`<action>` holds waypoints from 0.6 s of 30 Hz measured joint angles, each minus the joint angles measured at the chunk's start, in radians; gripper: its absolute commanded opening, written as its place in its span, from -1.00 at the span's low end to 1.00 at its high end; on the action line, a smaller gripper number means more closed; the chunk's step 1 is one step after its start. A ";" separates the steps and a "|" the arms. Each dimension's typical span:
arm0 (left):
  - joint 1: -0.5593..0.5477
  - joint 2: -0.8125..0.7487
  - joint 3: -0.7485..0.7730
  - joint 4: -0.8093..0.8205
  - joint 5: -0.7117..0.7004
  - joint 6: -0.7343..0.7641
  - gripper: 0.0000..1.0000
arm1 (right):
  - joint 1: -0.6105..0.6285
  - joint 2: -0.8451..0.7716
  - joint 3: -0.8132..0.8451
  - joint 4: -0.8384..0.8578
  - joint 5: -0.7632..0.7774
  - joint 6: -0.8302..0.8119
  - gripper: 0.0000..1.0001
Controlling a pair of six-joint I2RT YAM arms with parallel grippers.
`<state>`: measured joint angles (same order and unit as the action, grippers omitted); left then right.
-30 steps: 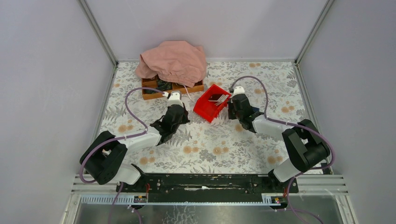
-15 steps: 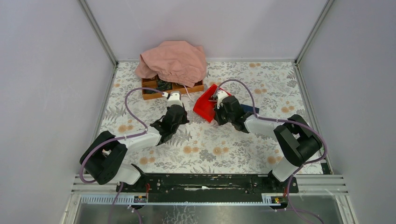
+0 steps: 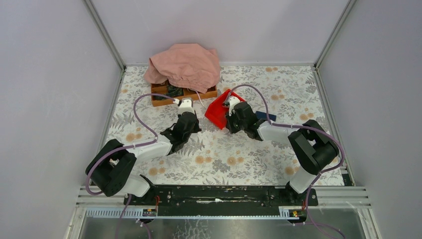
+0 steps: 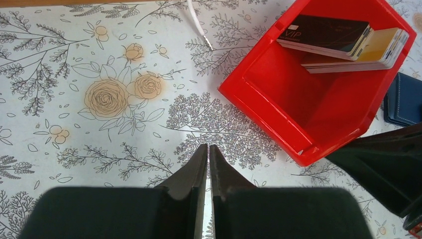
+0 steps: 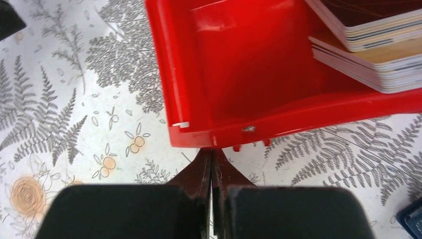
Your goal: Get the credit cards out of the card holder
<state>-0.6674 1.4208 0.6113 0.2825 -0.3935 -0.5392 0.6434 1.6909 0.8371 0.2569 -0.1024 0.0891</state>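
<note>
Two stacks of credit cards (image 4: 348, 42) lie in the far end of a red bin (image 4: 259, 104), one topped by a black card, the other by a yellowish one; the right wrist view shows the same cards (image 5: 383, 55). The dark blue card holder (image 3: 264, 115) lies flat on the table just right of the bin (image 3: 215, 110), and its edge (image 4: 404, 99) shows in the left wrist view. My right gripper (image 5: 212, 151) is shut, its tips against the bin's (image 5: 164, 74) near outer wall. My left gripper (image 4: 208, 147) hovers left of the bin, shut with only a thin slit, holding nothing.
At the back a pink cloth (image 3: 184, 64) drapes over a wooden tray (image 3: 160, 99). A white cable end (image 4: 199, 25) lies on the floral tablecloth near the bin. Grey walls close in the table on three sides.
My right arm has swung left to the bin's near side, uncovering the card holder behind it. The bin has shifted slightly left. The left arm has stayed put.
</note>
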 measured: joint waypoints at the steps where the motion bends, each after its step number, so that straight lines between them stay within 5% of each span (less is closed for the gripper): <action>1: 0.000 0.003 0.000 0.000 0.000 0.000 -0.78 | 0.000 0.000 0.001 -0.001 0.018 0.008 -1.00; 18: 0.000 -0.010 0.000 -0.008 -0.014 0.008 -0.73 | -0.025 0.137 0.282 -0.145 0.214 0.066 -0.99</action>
<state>-0.6674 1.4109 0.6117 0.2741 -0.4080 -0.5316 0.6186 1.8275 1.1187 0.1116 0.1120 0.1551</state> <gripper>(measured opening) 0.131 0.014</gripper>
